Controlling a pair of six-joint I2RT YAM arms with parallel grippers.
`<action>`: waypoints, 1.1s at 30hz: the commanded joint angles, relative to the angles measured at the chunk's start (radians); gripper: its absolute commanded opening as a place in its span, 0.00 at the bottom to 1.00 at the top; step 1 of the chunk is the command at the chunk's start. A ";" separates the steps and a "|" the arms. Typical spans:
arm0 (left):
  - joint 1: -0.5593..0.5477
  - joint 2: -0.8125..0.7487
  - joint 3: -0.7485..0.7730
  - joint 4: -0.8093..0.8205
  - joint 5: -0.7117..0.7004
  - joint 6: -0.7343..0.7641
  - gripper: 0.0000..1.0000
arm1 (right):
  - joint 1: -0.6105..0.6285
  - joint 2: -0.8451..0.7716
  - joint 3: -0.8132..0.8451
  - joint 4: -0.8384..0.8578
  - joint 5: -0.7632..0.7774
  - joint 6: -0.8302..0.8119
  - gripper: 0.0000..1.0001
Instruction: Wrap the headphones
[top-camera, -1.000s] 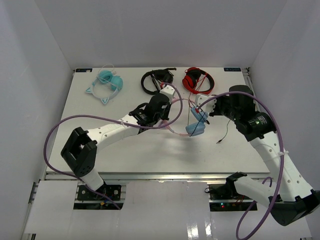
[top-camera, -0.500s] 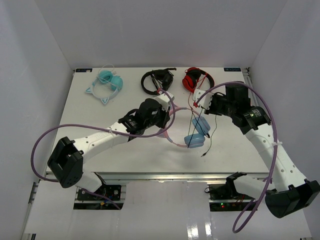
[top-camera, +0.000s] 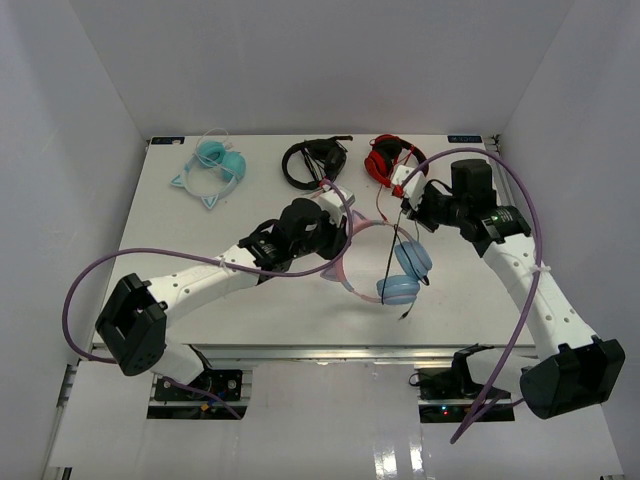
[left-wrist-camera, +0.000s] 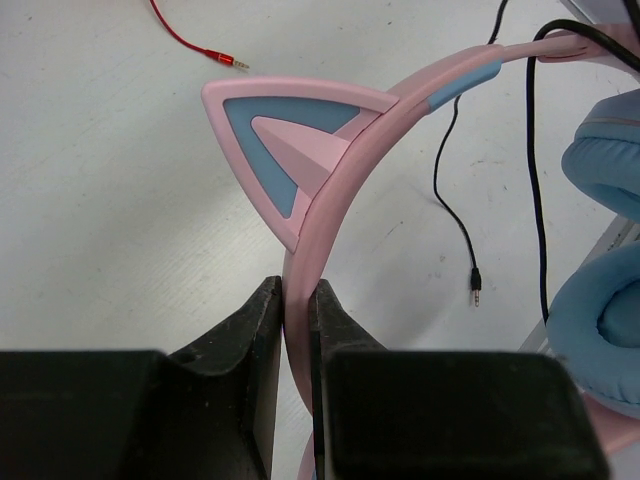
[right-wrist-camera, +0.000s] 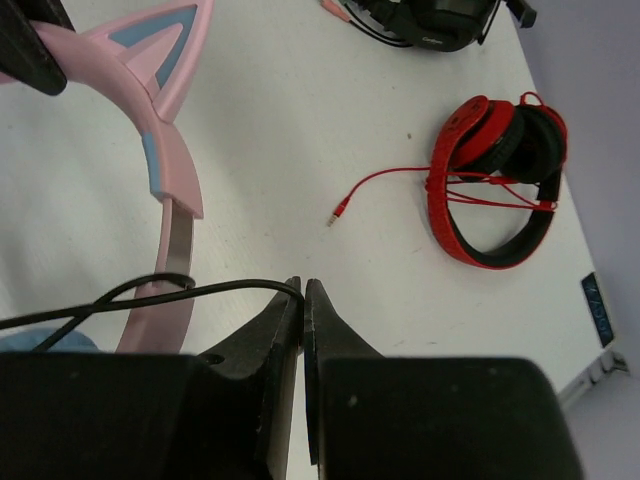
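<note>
Wrapping is under way: the left end effector (left-wrist-camera: 297, 300) is clamping the headphones (top-camera: 398, 278) by the headband (left-wrist-camera: 335, 205) above the table (top-camera: 300, 312). The right end effector (right-wrist-camera: 302, 292) is pinching the cable (right-wrist-camera: 190, 289). The next move is probably looping the cable round the band.

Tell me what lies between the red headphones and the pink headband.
In the right wrist view, only the red cable and plug of the red headphones, on the table, short of the pink headband.

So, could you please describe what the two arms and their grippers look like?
The left arm and right arm have white links dotted with small holes, joined by black joint housings. A purple cable loops along each. The left gripper and right gripper each end in two black, wedge-shaped fingers.
</note>
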 joint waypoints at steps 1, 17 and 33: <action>-0.030 -0.053 0.000 0.027 0.114 -0.032 0.00 | -0.032 0.031 -0.015 0.151 -0.067 0.107 0.08; -0.035 -0.110 0.001 0.022 0.116 -0.095 0.00 | -0.080 0.073 -0.109 0.188 -0.353 0.257 0.08; -0.035 -0.185 0.161 -0.164 -0.020 -0.137 0.00 | -0.142 0.068 -0.328 0.548 -0.808 0.604 0.36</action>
